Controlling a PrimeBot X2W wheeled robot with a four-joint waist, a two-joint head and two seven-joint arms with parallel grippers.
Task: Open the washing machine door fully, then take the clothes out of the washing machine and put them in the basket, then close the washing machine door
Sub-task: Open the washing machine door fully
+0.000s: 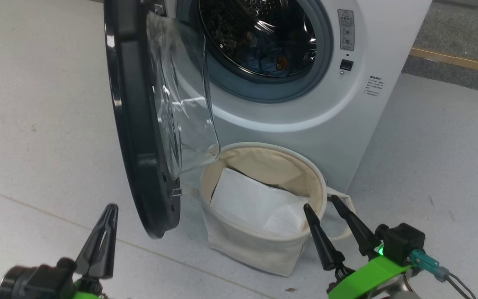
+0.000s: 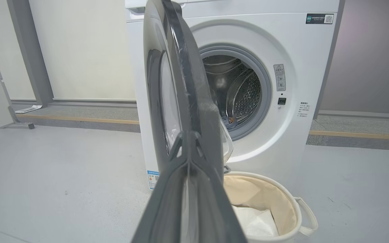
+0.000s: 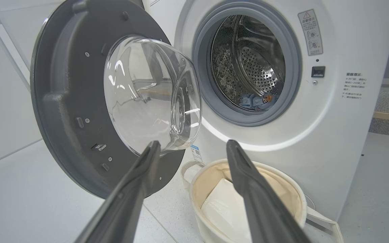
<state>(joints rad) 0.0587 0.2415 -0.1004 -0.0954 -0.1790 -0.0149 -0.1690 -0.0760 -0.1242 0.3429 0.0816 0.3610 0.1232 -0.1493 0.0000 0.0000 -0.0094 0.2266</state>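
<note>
floor (image 1: 35, 124): pale grey, smooth | washing machine (image 1: 326, 137): white, stands on floor near its far raised edge | basket (image 1: 247, 249): cream, on floor just before machine's front

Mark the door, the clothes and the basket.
door (image 3: 62, 101): right wrist view, dark inner frame.
clothes (image 3: 254, 100): right wrist view, middle of the blue fabric.
basket (image 1: 255, 246): head view, front outer wall.

The left tool (image 1: 107, 216) has its fingers pressed together; to its right, the right tool (image 1: 321, 204) holds its fingers spread apart.
</note>
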